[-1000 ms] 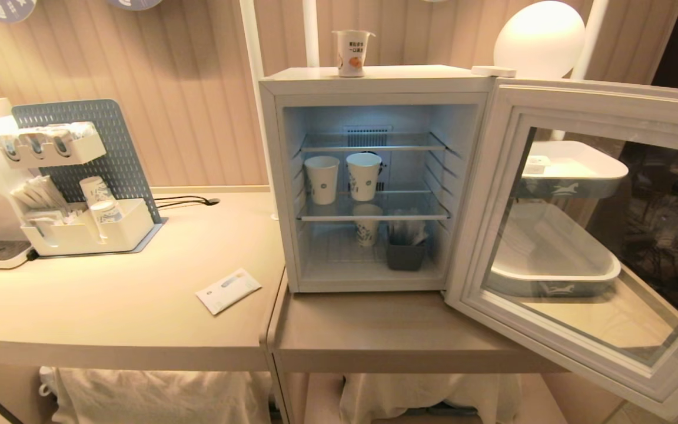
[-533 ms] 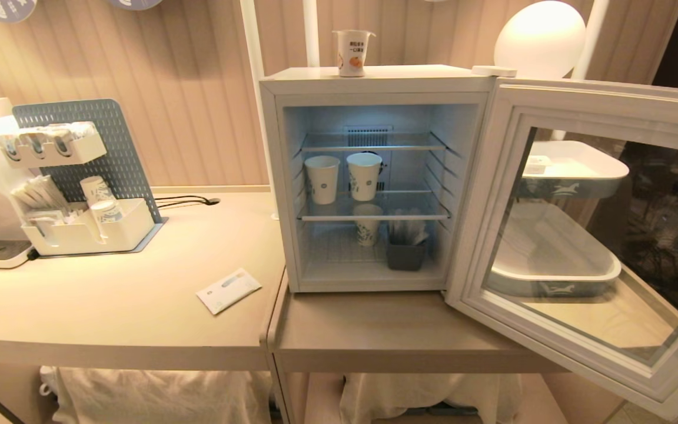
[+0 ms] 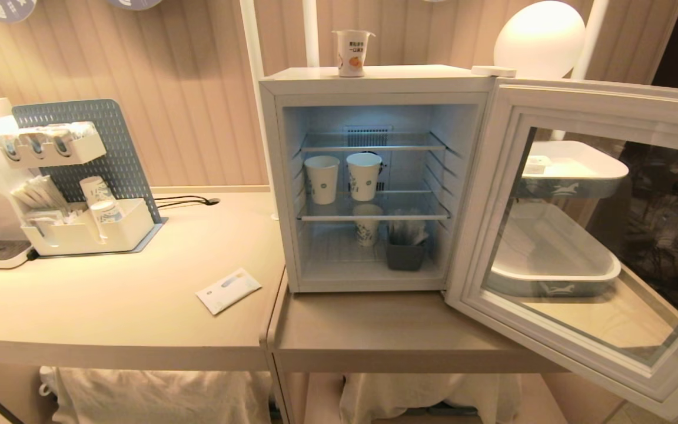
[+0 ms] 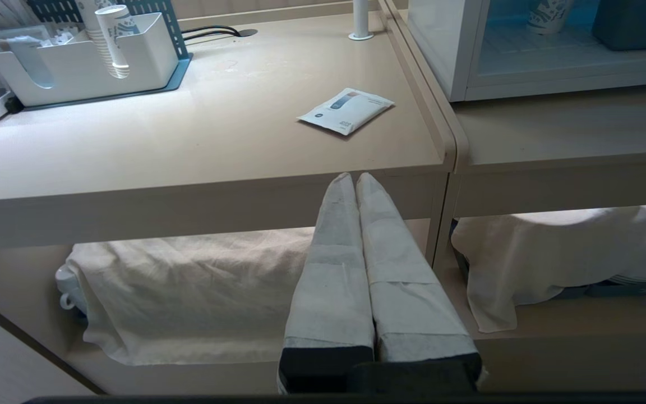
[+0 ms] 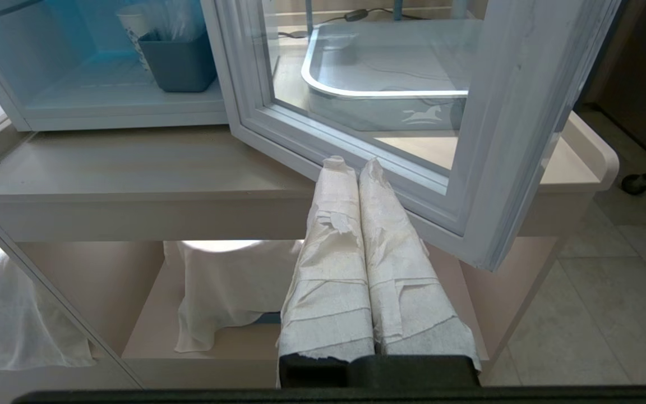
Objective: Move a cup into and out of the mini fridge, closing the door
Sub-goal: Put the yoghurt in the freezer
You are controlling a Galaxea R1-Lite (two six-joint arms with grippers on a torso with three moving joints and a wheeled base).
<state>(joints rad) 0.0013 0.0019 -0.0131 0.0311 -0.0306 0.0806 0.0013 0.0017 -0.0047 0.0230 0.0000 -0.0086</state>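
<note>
Right claw closed, empty, below open door.

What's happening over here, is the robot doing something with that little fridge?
Nothing is being handled right now. The white box-shaped mini fridge stands with its glass-windowed door swung wide open. The small white yogurt cup with the orange fruit picture sits on top of the fridge, untouched. The left claw and right claw are both shut and empty, low in front of the tables.
</note>
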